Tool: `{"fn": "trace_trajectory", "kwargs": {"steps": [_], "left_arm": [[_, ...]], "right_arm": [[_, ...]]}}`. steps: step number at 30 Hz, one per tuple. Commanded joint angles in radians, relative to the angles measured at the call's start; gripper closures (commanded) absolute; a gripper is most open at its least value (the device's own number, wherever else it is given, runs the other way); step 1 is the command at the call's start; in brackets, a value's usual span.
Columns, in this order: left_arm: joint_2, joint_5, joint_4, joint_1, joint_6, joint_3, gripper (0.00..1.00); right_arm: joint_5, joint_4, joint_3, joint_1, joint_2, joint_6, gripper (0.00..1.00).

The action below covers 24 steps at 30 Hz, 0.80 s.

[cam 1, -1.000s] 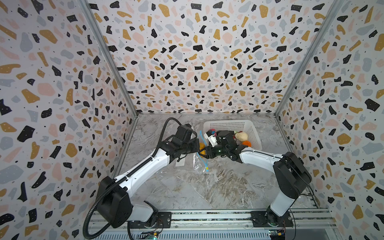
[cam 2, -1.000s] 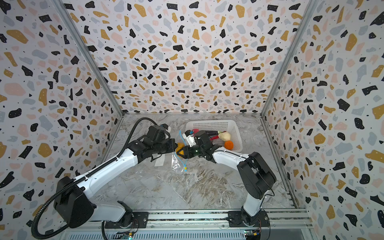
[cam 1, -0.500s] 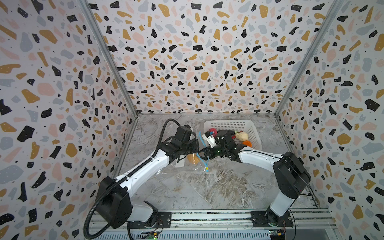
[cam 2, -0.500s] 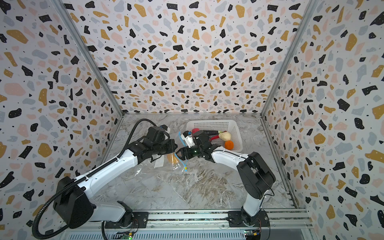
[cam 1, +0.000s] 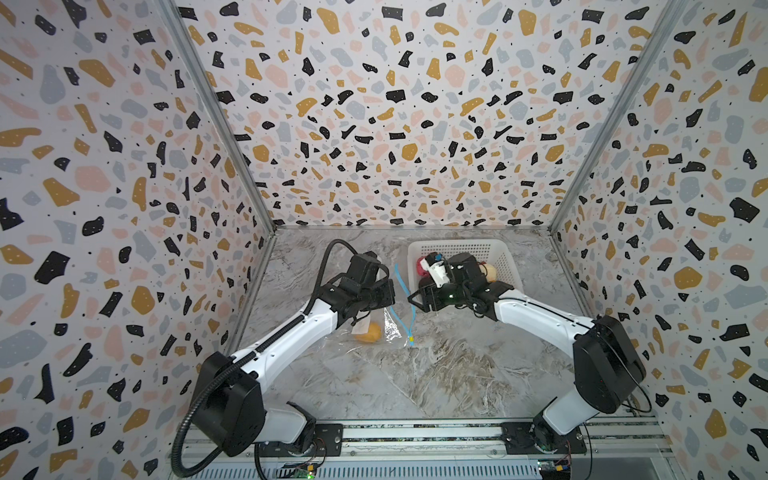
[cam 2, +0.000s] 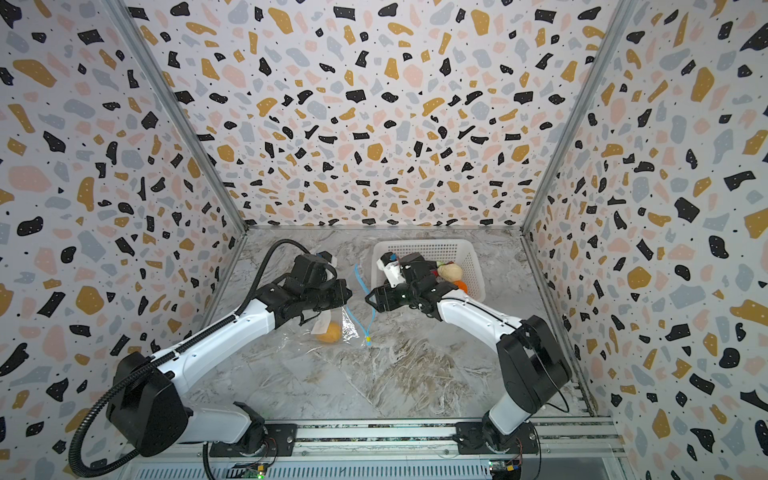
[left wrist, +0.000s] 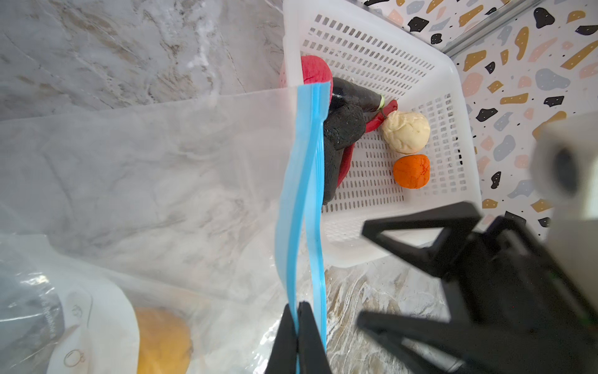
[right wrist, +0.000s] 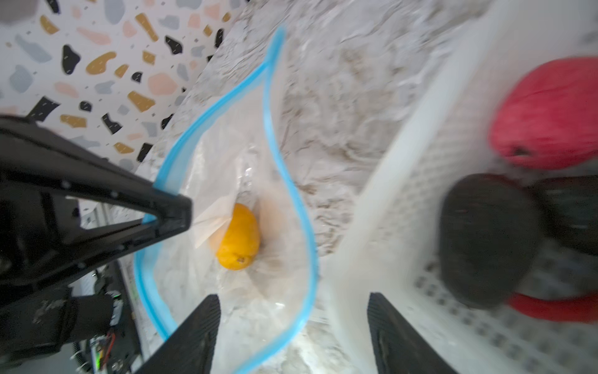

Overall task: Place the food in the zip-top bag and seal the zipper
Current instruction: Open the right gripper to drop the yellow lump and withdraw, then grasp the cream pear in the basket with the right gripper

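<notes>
A: Left wrist view is showing the left gripper [left wrist: 299, 327] pinching the zipper [left wrist: 304, 194], jaws fully closed on one lip of the blue strip, lifting that edge of the bag [left wrist: 161, 168] off the table [cam 1: 415, 374].

B: So the mouth is gaping?

A: It is. Right wrist view is showing the strip looping wide, with the yellow ball [right wrist: 238, 239] lying inside beside the label [right wrist: 210, 223].

B: What is the right gripper [right wrist: 291, 317] doing?

A: Hovering at the mouth, jaws spread wide and carrying nothing. In both top views it is sitting at mid-frame, tips pointing left and nearly meeting the left gripper's.

B: Where is the remaining food lying?

A: In the basket [cam 1: 457, 245], just lower right of centre in the top views: red ball [left wrist: 315, 69], cream ball [left wrist: 406, 131], orange ball [left wrist: 411, 171], dark pieces [left wrist: 343, 126] and chili [left wrist: 345, 162].

B: Which way is that from the open jaws?

A: Behind them. The tips are facing left toward the bag, while the basket is lying up and to the right, under that arm's own wrist. I am judging the right arm far nearer, and the left one is busy holding the mouth open. So the next pick is probably calling for pulling back and turning over the rim. The dark pieces are lying lengthwise, overlapping the chili. The orange ball is sitting apart from that tangle and looking easier.
</notes>
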Motion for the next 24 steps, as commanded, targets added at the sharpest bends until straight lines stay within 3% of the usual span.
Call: {"fn": "trace_trajectory", "kwargs": {"steps": [1,8,19,24], "left_arm": [[0.022,0.019,0.033,0.007,0.028,0.007,1.00],[0.058,0.042,0.034,0.007,0.041,0.029,1.00],[0.074,0.054,0.032,0.007,0.049,0.026,1.00],[0.094,0.064,0.031,0.007,0.050,0.041,1.00]], "right_arm": [[0.162,-0.135,0.071,-0.086,0.010,-0.088,0.27],[0.392,-0.259,0.227,-0.224,0.161,-0.202,0.29],[0.493,-0.279,0.323,-0.342,0.301,-0.297,0.18],[0.479,-0.280,0.373,-0.373,0.367,-0.299,0.14]]}}
